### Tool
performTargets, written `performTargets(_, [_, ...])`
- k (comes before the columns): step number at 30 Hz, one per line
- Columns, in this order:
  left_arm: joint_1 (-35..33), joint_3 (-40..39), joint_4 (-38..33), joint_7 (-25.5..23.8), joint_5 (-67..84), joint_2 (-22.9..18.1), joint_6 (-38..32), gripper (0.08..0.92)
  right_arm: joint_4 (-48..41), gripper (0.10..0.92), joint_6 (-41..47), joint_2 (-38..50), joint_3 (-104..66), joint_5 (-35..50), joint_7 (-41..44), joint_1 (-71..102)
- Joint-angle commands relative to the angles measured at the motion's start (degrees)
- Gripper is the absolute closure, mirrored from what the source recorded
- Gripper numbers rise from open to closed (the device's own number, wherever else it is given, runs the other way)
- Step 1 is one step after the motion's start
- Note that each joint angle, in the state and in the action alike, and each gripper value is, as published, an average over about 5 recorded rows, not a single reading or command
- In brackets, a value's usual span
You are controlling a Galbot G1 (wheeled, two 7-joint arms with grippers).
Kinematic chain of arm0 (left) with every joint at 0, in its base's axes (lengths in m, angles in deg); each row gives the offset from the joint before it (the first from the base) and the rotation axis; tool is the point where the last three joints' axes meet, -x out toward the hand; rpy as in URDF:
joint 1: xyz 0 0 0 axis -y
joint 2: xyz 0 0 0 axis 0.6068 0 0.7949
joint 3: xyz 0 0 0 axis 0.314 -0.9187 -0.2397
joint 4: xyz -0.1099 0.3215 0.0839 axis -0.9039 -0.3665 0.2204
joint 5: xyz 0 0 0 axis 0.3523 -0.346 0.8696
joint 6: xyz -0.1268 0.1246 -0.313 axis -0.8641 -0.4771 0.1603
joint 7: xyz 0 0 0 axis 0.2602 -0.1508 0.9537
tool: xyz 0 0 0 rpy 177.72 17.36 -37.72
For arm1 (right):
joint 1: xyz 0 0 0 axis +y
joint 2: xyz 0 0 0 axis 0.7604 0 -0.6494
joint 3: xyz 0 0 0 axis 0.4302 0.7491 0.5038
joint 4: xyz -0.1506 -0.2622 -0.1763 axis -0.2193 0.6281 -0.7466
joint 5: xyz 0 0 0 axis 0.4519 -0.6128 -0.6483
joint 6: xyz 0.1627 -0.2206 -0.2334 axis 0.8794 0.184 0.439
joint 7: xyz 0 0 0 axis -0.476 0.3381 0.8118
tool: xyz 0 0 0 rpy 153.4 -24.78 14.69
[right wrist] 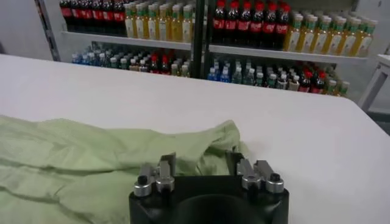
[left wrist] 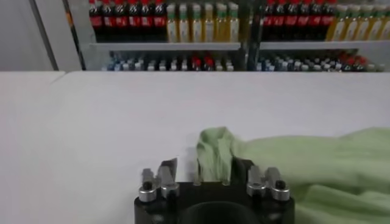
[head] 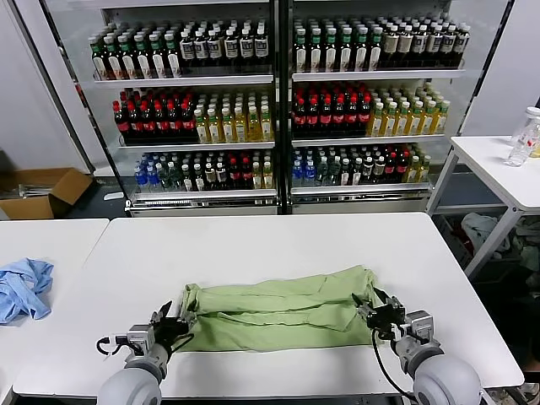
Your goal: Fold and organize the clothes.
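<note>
The light green shirt [head: 278,310] lies on the white table [head: 270,245] as a long, rumpled band running left to right, its print hidden. My left gripper [head: 175,326] is at the shirt's left end, open, with the cloth edge [left wrist: 214,146] between its spread fingers. My right gripper [head: 372,309] is at the shirt's right end, open, with the bunched cloth corner [right wrist: 213,143] between its fingers. Both grippers are held a little above the table near the front edge. In the wrist views the shirt [left wrist: 304,161] [right wrist: 85,158] stretches away from each gripper toward the other.
A light blue garment [head: 23,287] lies on the adjoining table at the left. A drinks cooler [head: 278,101] full of bottles stands behind the table. A cardboard box [head: 42,191] is on the floor at far left. A side table [head: 498,164] with a bottle [head: 524,139] stands at the right.
</note>
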Motion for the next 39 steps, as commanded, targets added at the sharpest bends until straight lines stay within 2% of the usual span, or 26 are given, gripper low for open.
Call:
performTargets(1, [-0.38,-0.78,1.45,0.56,-0.14,-2.08,2.95,0.374,0.86,0.256,0.30,0.32,-0.64,-0.76,0.08,1.58])
performTargets(5, [-0.26,0.04,1.99,-1.29,3.96,-1.47,3.74,0.466,0.75,0.207,0.21,0.62,-0.81,-0.52,0.04,1.11])
performTargets(13, [-1.30,5.96,1.12,-4.40,14.07,0.50,3.12,0.691,1.21,0.203,-0.41,1.05,-1.08,-0.21,-0.08,0.14])
performTargets(17, [-2.82,13.04,-1.18,-5.11,18.63,2.75,2.36,0.812,1.03,0.203,-0.61,1.15,-1.12,0.16,-0.08,-0.95])
performTargets(20, [-3.73,21.05,-1.35,-5.08,23.49,6.23,2.31,0.878,0.82,0.203,-0.73,1.08,-0.92,0.43,-0.06,-1.77])
performTargets(25, [-4.56,34.15,0.61,-5.28,30.51,13.42,2.42,0.895,0.55,0.203,-1.31,1.04,-0.82,0.77,0.16,-2.36])
performTargets(29, [-4.47,40.65,-0.66,-4.28,38.43,16.59,2.35,0.895,0.61,0.203,-1.74,1.00,-0.68,0.75,0.31,-2.34])
performTargets(31, [-4.12,41.82,-3.16,-3.36,44.78,16.34,2.13,0.895,0.75,0.203,-1.82,0.97,-0.59,0.68,0.34,-2.21])
performTargets(34, [-3.39,39.93,-8.31,-2.64,53.81,13.51,1.61,0.895,0.90,0.203,-1.96,0.98,-0.62,0.55,0.40,-1.83])
performTargets(39, [-2.33,30.24,-15.05,-2.67,61.00,4.80,0.39,0.895,0.91,0.203,-2.21,1.35,-0.73,0.44,0.45,-1.52])
